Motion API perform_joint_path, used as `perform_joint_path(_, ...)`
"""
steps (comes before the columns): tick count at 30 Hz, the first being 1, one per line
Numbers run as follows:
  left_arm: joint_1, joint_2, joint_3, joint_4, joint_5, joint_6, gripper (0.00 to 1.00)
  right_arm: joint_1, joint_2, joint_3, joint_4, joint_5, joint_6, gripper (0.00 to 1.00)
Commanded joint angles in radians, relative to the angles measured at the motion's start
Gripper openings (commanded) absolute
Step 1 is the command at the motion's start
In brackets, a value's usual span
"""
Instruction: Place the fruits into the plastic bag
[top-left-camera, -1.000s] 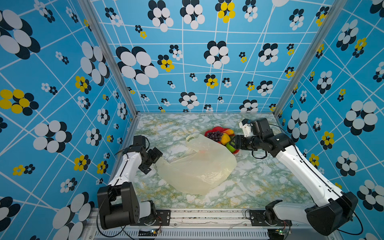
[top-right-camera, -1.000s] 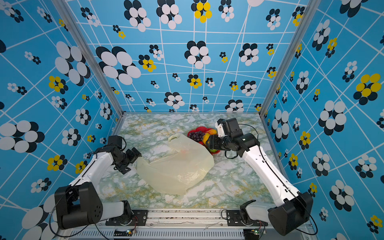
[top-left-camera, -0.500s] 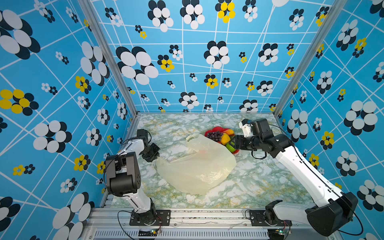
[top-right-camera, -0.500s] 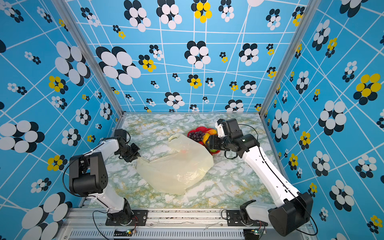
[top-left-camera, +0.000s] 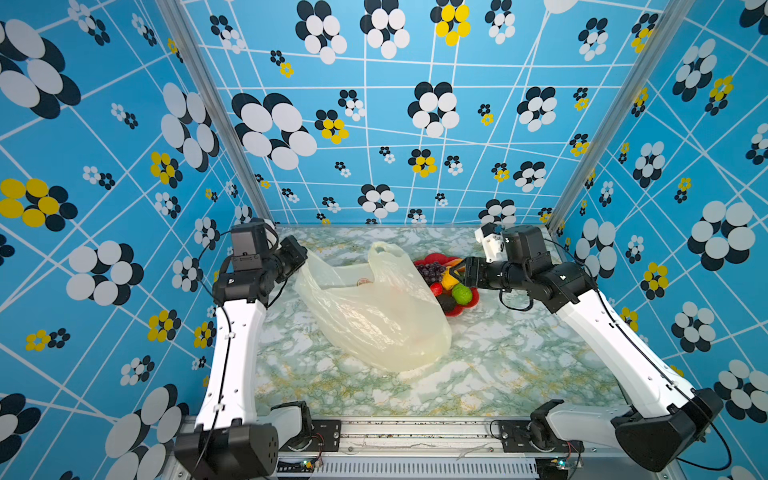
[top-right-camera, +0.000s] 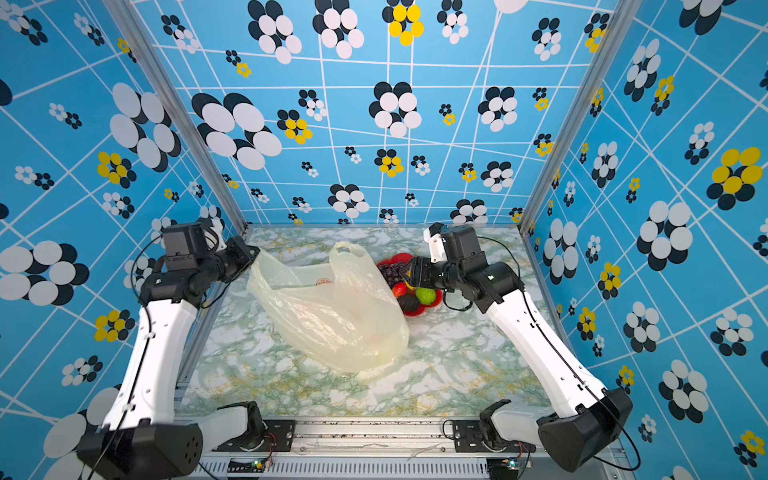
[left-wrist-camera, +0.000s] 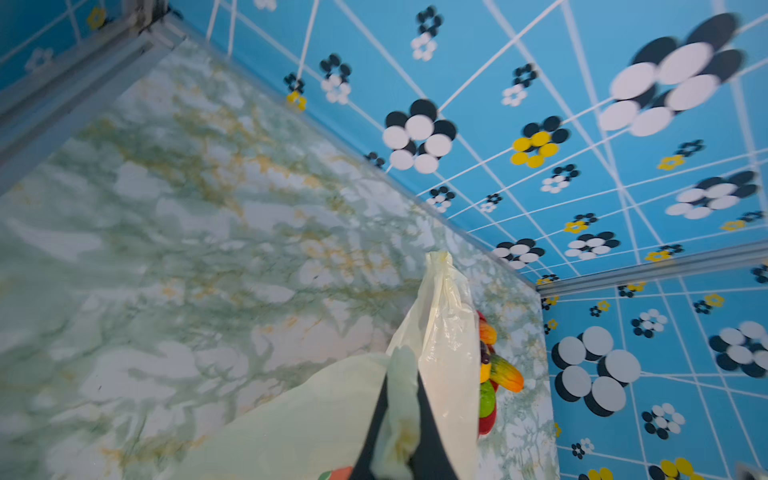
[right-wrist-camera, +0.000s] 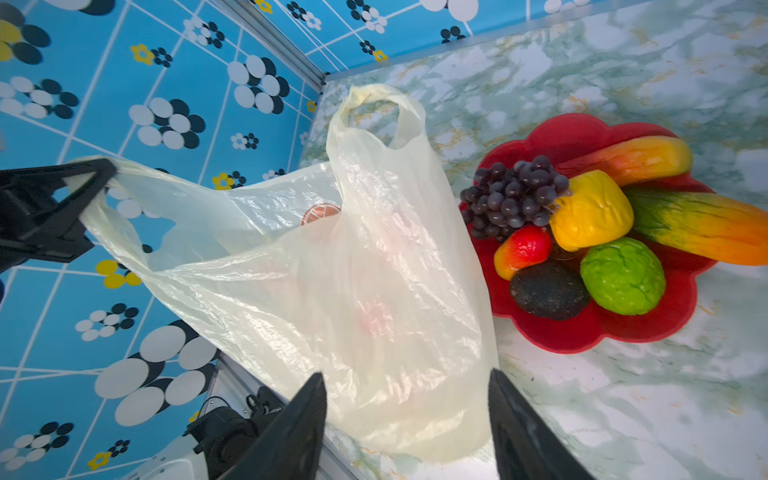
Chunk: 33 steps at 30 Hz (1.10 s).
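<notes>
The plastic bag (top-left-camera: 374, 316) lies mid-table, and its mouth faces the back. My left gripper (left-wrist-camera: 399, 411) is shut on one loop handle and holds it up at the back left (top-right-camera: 249, 255). The other handle (right-wrist-camera: 374, 112) stands free. The fruits lie on a red plate (right-wrist-camera: 573, 332) right of the bag: purple grapes (right-wrist-camera: 513, 199), yellow lemon (right-wrist-camera: 590, 210), green lime (right-wrist-camera: 621, 274), a dark avocado-like one (right-wrist-camera: 548, 291) and a small mango (right-wrist-camera: 521, 251). My right gripper (right-wrist-camera: 405, 374) hovers open over the plate's edge (top-left-camera: 457, 272) with nothing between its fingers.
Two long orange-green pieces (right-wrist-camera: 702, 226) lie at the plate's far side. The marbled table (top-left-camera: 498, 365) is walled by blue flowered panels on three sides. A metal rail (top-left-camera: 415, 432) with both arm bases runs along the front.
My left arm has swung up and back to the bag's left handle. Its gripper has shut on the handle and lifted it, which opened the bag's mouth. The right arm has risen a little.
</notes>
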<state>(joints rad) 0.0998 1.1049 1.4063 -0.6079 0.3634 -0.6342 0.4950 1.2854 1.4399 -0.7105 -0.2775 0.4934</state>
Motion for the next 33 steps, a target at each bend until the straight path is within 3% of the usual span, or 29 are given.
perform_joint_path(1,-0.050,-0.048,0.067,0.060,0.025,0.027,0.00,0.022,0.010,0.073,0.000,-0.037,0.035,0.63)
perform_joint_path(7,-0.194,-0.085,0.116,0.146,0.114,0.037,0.04,0.049,-0.029,0.060,0.026,-0.025,0.062,0.64)
perform_joint_path(13,-0.400,-0.165,-0.152,0.261,0.211,-0.029,0.03,0.059,-0.056,-0.082,0.085,-0.050,0.090,0.79)
perform_joint_path(14,-0.443,-0.167,-0.181,0.255,0.221,-0.025,0.02,0.061,-0.047,-0.088,0.085,-0.053,0.085,0.84)
perform_joint_path(19,-0.604,-0.196,-0.226,0.152,0.201,0.032,0.00,0.072,0.018,-0.060,0.087,-0.061,0.056,0.86)
perform_joint_path(25,-0.648,-0.215,-0.215,0.170,0.310,-0.014,0.00,0.077,0.099,-0.001,0.123,-0.076,0.045,0.86)
perform_joint_path(33,-0.657,-0.185,-0.165,0.094,0.341,0.030,0.00,0.096,0.154,0.070,0.123,-0.088,0.031,0.89)
